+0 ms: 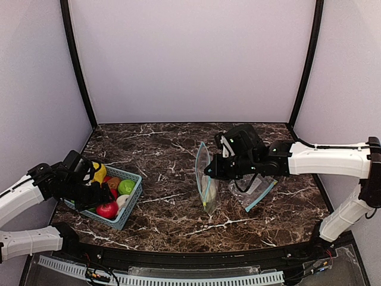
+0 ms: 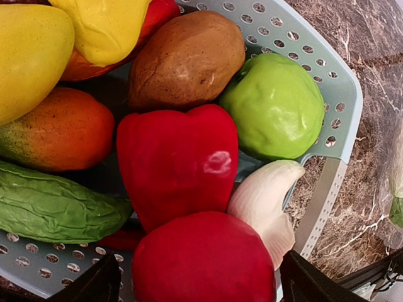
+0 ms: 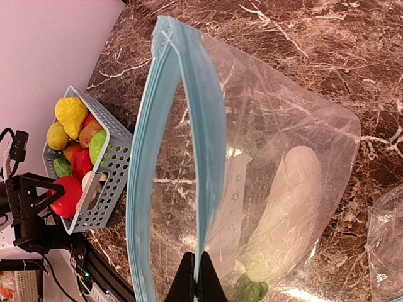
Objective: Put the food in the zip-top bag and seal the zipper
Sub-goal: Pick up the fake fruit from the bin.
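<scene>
The right gripper (image 3: 195, 280) has its fingers pinched together on the blue zipper strip of the zip-top bag (image 3: 277, 145), and holds the bag upright on the marble table (image 1: 172, 152) with its mouth spread into a narrow slit. Inside the bag, a long cream-white vegetable (image 3: 286, 207) with a green leafy end lies against the lower wall. In the top view, the same bag (image 1: 203, 173) stands near the middle of the table. A second clear bag (image 1: 260, 192) lies flat to the right of the held bag.

The left gripper (image 2: 198, 267) hangs over the teal basket (image 2: 340, 82) at the table's left edge. Its fingers are spread wide on either side of a round red fruit (image 2: 201, 245). Whether they touch the fruit cannot be told.

The remaining food fills the basket. A red pepper (image 2: 176, 163) is just beyond the red fruit, and a white garlic-like piece (image 2: 264, 201) is beside it. A green round fruit (image 2: 274, 107), a brown potato (image 2: 186, 60), an orange-green mango (image 2: 60, 129), a green cucumber (image 2: 56, 207) and yellow pieces (image 2: 31, 56) are also there.
</scene>
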Action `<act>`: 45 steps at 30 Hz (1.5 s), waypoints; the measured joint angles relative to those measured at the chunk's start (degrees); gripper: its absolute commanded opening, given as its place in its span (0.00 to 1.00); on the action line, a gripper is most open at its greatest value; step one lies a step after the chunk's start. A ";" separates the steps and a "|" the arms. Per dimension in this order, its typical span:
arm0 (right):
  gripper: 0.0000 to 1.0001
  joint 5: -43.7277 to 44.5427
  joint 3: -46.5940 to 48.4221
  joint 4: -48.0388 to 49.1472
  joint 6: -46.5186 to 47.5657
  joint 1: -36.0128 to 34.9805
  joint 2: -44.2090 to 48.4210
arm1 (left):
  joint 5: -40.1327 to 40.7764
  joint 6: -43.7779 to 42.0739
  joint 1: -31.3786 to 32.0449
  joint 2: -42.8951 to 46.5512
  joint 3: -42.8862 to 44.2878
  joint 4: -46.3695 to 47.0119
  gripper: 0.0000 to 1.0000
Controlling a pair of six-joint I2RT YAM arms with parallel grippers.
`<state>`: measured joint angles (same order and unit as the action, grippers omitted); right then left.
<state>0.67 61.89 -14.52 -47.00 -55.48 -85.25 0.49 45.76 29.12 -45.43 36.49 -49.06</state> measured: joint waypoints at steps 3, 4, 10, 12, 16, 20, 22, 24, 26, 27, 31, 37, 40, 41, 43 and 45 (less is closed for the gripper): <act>0.00 -0.02 -0.02 0.04 0.02 0.02 0.00 | 0.02 -0.33 0.00 -0.46 -0.02 -0.48 0.88; 0.00 0.00 -0.07 0.11 0.00 0.02 0.00 | 0.00 -0.39 0.00 -0.72 -0.02 -0.48 0.87; 0.00 -0.02 -0.39 0.42 0.00 0.02 0.00 | -0.15 -0.76 0.00 -1.38 -0.24 -0.20 0.80; 0.00 0.00 -0.44 0.44 0.00 0.00 0.00 | -0.26 -0.85 0.00 -1.38 -0.28 -0.07 0.78; 0.00 0.00 -0.44 0.68 0.00 0.02 0.00 | -0.35 -1.14 0.00 -1.38 -0.28 0.00 0.76; 0.00 -0.02 -0.44 0.81 0.00 0.02 0.00 | -0.42 -1.20 0.00 -1.38 -0.28 0.00 0.75; 0.00 -0.02 -0.44 0.81 0.00 0.02 0.00 | -0.42 -1.29 0.00 -1.38 -0.28 0.00 0.75; 0.00 0.00 -0.44 0.81 0.00 0.02 0.00 | -0.35 -1.62 0.00 -1.38 -0.28 -0.04 0.75; 0.00 -0.02 -0.44 0.81 0.02 0.02 0.00 | 0.26 -2.23 0.00 -1.25 0.09 -0.52 0.74; 0.00 -0.02 -0.46 0.81 0.02 0.02 0.00 | 0.87 -2.75 0.00 -1.09 0.61 -1.09 0.74; 0.00 -0.02 -0.48 0.81 0.09 0.02 0.09 | 4.26 -5.40 -0.02 -0.48 5.81 -4.15 0.72; 0.00 -0.66 -0.66 0.83 0.66 0.02 0.09 | 5.14 -11.34 -0.02 -0.42 15.37 -3.41 0.62; 0.00 -1.60 -0.66 0.96 1.36 0.02 0.09 | 0.33 -12.81 0.44 -1.11 16.96 0.92 0.61; 0.00 -2.01 -0.66 0.98 1.62 0.02 0.09 | -1.22 -12.96 1.09 -1.53 17.16 2.73 0.61; 0.00 -2.58 -0.66 1.11 2.21 0.02 0.09 | -2.78 -13.00 3.65 -2.93 17.79 6.80 0.61; 0.00 -3.04 -0.66 1.18 2.64 0.02 0.09 | -3.39 -12.98 8.09 -5.57 19.15 11.10 0.61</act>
<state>-2.37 61.23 -13.34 -44.36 -55.46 -85.17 -2.90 32.77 37.21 -51.00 55.64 -37.95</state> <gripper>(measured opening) 0.006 0.718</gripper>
